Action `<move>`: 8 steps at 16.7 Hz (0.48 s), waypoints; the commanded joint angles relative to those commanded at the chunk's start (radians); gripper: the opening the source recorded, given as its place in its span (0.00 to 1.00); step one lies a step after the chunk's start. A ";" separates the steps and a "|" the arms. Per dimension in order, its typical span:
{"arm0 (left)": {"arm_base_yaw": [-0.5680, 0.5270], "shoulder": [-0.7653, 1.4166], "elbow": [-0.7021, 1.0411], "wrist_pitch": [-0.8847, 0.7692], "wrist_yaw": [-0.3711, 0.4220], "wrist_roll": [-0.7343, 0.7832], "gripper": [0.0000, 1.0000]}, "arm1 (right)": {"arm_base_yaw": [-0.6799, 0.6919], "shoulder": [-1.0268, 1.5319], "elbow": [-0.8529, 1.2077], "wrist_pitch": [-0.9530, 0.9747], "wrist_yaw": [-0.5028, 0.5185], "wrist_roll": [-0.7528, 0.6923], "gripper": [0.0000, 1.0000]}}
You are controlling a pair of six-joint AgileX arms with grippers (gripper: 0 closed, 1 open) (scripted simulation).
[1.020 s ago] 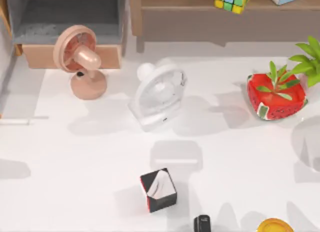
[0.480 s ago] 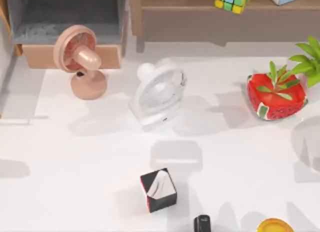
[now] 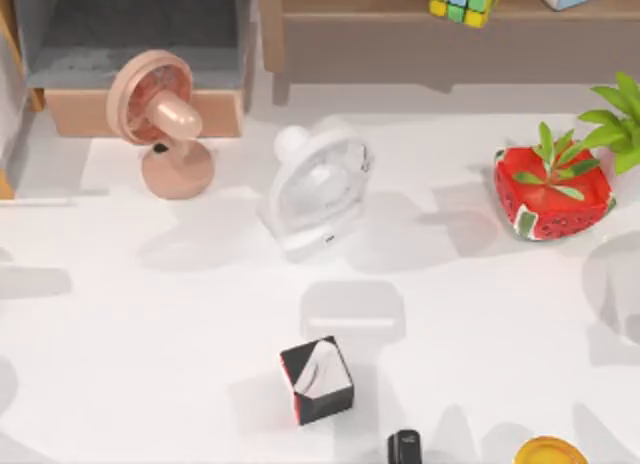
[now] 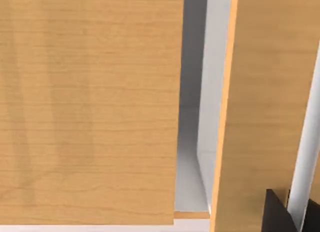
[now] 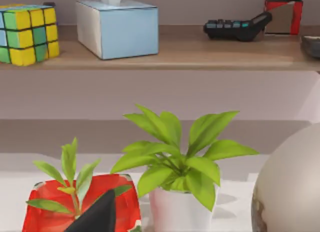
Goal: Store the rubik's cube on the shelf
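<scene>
Shadows at the 9 o'clock edge of the white table (image 3: 150, 384) had slid toward 8 o'clock within the last half second, one of the few changes on a quiet scene. I took it to mean my left arm was on the move out there. The left gripper (image 4: 277, 217) faced light wooden panels (image 4: 90, 107) at close range, and I could not tell how far it stood open or whether it held anything.

At 11 o'clock sat the grey cabinet (image 3: 130, 34), with a pink fan (image 3: 160, 109) in front of it, a white fan (image 3: 318, 184) near centre and a black cube (image 3: 317, 379) at 6 o'clock. None of these had moved.

At 1 o'clock the rubik's cube (image 3: 462, 1) rested on the shelf (image 3: 380, 4), beside a blue tissue box (image 5: 120, 27). I judged the storing done.

At 3 o'clock stood a watermelon planter (image 3: 553, 192). The right gripper (image 5: 97, 217) hung near it, its opening likewise unreadable.
</scene>
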 joint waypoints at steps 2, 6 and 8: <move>-0.013 0.010 0.024 -0.014 -0.013 0.000 0.00 | 0.000 0.000 0.000 0.000 0.000 0.000 1.00; -0.012 0.011 0.021 -0.018 -0.011 -0.001 0.00 | 0.000 0.000 0.000 0.000 0.000 0.000 1.00; -0.026 0.027 0.056 -0.036 -0.023 -0.003 0.00 | 0.000 0.000 0.000 0.000 0.000 0.000 1.00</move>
